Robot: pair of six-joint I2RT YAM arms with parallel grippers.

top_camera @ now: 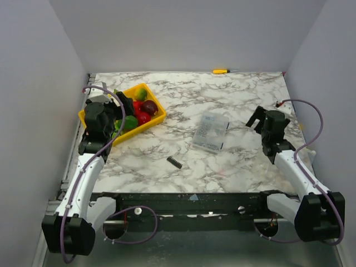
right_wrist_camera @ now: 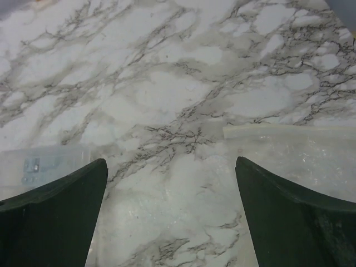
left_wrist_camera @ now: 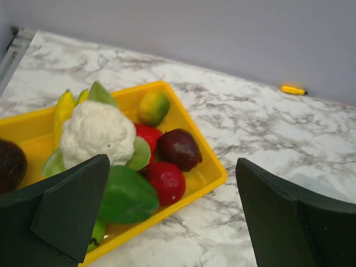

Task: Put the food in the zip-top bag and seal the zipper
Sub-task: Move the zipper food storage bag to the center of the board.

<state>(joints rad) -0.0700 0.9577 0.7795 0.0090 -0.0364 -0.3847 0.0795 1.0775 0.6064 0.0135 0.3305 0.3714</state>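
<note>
Hovering left gripper point(left_wrist_camera: 172, 164), jaws apart, over food point(left_wrist_camera: 94, 130) in yellow tray point(left_wrist_camera: 216, 169), holding right gripper point(right_wrist_camera: 171, 164) agape near zip-top bag point(right_wrist_camera: 300, 153)

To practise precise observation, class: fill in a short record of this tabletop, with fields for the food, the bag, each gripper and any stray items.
food: white cauliflower plus red, green, yellow and dark purple pieces, all in the yellow tray
zip-top bag: clear, flat on the marble table, no food seen inside; zipper along its far edge
left gripper: open, above the tray
right gripper: open, over the table at the bag's edge
other items: clear printed plastic item mid-table; small black piece; yellow object at the far edge
</note>
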